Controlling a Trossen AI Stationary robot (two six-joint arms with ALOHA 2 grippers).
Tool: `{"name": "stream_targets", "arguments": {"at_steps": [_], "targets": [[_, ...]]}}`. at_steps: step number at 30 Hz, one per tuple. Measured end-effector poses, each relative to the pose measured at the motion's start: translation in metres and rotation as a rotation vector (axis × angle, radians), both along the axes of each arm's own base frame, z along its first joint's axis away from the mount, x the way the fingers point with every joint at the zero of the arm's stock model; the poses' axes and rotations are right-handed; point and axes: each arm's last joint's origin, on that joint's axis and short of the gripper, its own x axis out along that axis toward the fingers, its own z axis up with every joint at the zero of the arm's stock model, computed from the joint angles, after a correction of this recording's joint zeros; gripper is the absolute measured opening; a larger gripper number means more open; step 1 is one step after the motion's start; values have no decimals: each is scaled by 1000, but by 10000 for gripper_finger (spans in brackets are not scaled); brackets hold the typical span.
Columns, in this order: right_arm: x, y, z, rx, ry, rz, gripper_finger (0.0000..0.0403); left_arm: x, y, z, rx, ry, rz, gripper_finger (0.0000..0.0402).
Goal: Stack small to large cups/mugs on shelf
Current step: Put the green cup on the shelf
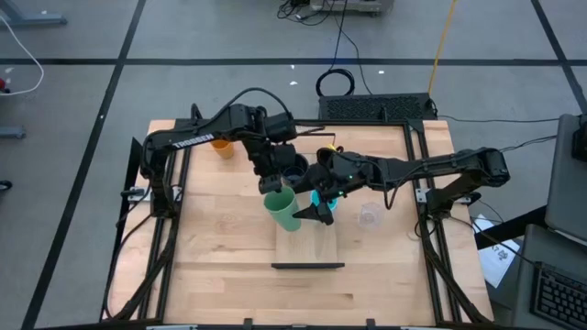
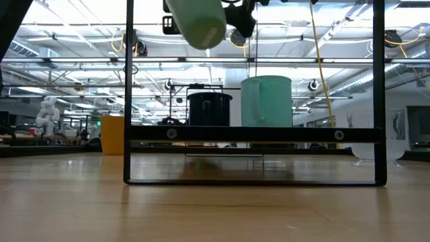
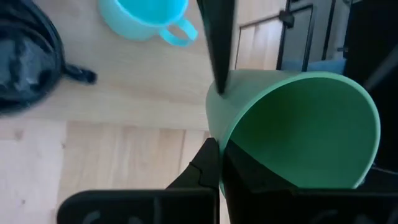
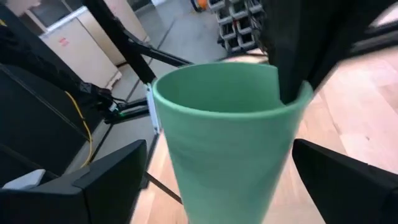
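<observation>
Holding the green cup point(image 1: 283, 209) by its rim, the left gripper point(image 1: 272, 183) is carrying it in the air above the shelf point(image 1: 308, 249), one finger inside the cup and one outside. The right gripper point(image 1: 321, 214) is sitting just beside the cup with its fingers spread, one on each side, touching nothing as far as the right wrist view shows.

Stacking is looking barely begun: no cup is nested in another yet. The bright blue mug point(image 1: 324, 200) and dark mug point(image 1: 293, 172) are standing near the shelf's far end, the orange cup point(image 1: 223, 145) well apart at the table's far left, the small clear cup point(image 1: 370, 216) right of the shelf.

The tabletop point(image 1: 211, 266) is pale wood planks in a dark frame. Beyond it, a grey floor with cables point(image 1: 339, 55) and, in the low view, a bright workshop hall.
</observation>
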Motion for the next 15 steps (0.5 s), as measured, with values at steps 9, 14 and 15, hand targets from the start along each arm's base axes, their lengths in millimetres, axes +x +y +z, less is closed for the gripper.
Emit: {"name": "stream_targets", "arguments": {"at_steps": [9, 14, 15], "targets": [[9, 7, -2, 9, -54, 18, 391, 1, -3, 1, -35, -7, -6, 0], [14, 8, -8, 27, -48, 19, 391, 2, -3, 1, -36, -13, 5, 0], [15, 8, -8, 28, -52, 24, 391, 3, -4, 1, -31, -16, 5, 0]]}}
